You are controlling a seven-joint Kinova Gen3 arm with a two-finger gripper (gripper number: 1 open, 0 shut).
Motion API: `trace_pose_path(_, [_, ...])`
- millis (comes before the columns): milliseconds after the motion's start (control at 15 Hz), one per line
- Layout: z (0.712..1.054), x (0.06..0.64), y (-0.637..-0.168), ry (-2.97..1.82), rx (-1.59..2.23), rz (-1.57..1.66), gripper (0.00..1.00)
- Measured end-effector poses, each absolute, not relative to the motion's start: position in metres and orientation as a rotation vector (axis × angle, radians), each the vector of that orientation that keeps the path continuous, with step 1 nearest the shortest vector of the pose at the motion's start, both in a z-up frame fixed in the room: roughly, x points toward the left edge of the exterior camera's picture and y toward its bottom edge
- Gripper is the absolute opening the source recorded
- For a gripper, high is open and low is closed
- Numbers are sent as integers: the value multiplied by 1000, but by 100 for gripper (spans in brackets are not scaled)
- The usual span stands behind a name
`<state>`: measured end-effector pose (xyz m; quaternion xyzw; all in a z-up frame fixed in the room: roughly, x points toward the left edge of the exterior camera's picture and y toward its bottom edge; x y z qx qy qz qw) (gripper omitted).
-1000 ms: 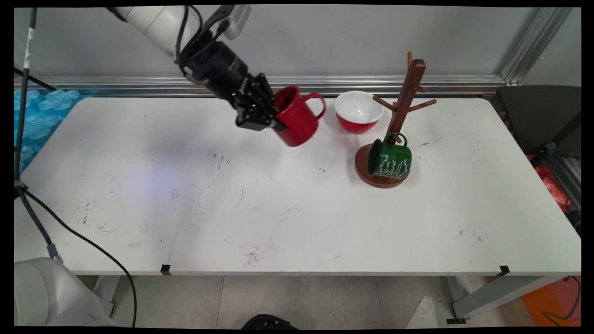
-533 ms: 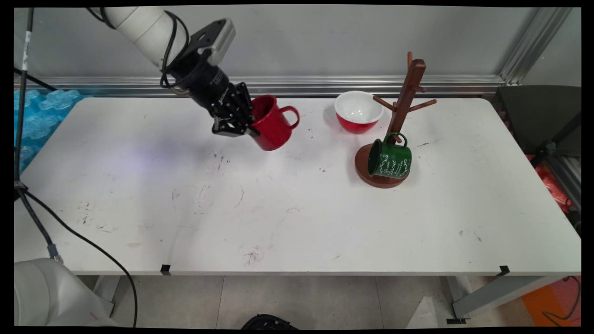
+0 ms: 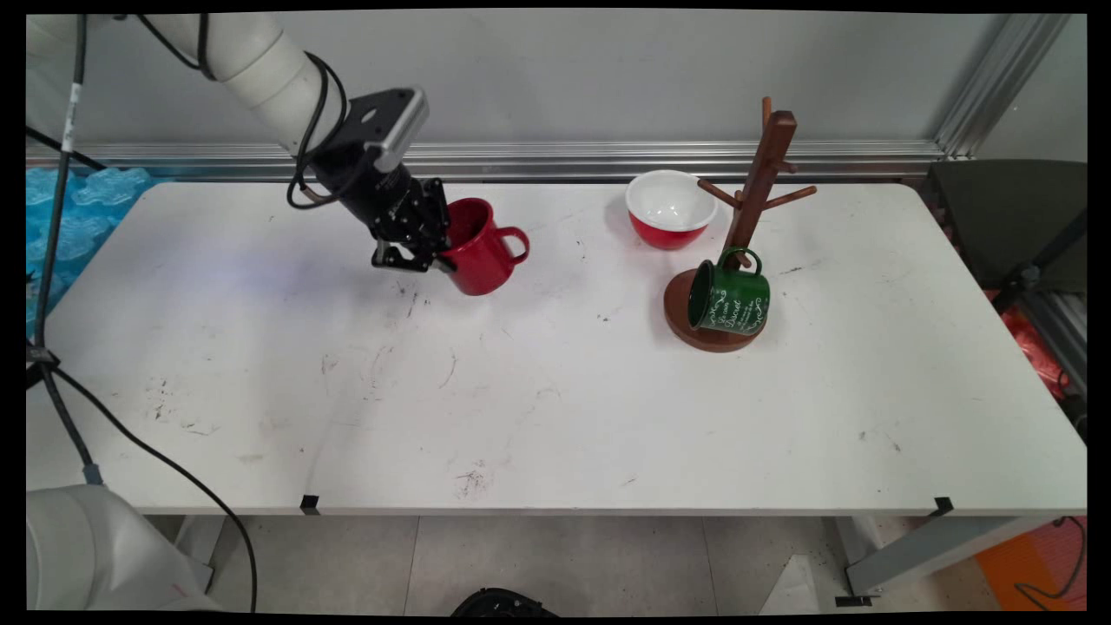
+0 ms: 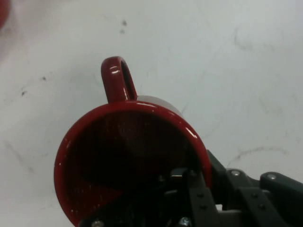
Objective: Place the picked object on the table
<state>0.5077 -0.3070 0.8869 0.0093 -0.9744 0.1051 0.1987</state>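
Main view shows the gripper (image 3: pixel 431 247) clamped on the rim of a red mug (image 3: pixel 473 247) over the far left-centre of the white table (image 3: pixel 555 382); whether the mug's base touches the table cannot be told. The mug tilts, its mouth toward the arm at upper left, its long axis slanting down to the right, its handle pointing right. To the right stand one red bowl (image 3: pixel 670 208) with a white inside and one wooden mug tree (image 3: pixel 746 234), from which one green mug (image 3: pixel 729 298) hangs. Two mugs in all.
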Motion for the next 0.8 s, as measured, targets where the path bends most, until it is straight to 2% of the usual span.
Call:
trace_pose_path(333, [871,510,-312,-2787,-10,311,0])
trace_pose_path(800, [855,497,-315,-2807,131,272,0])
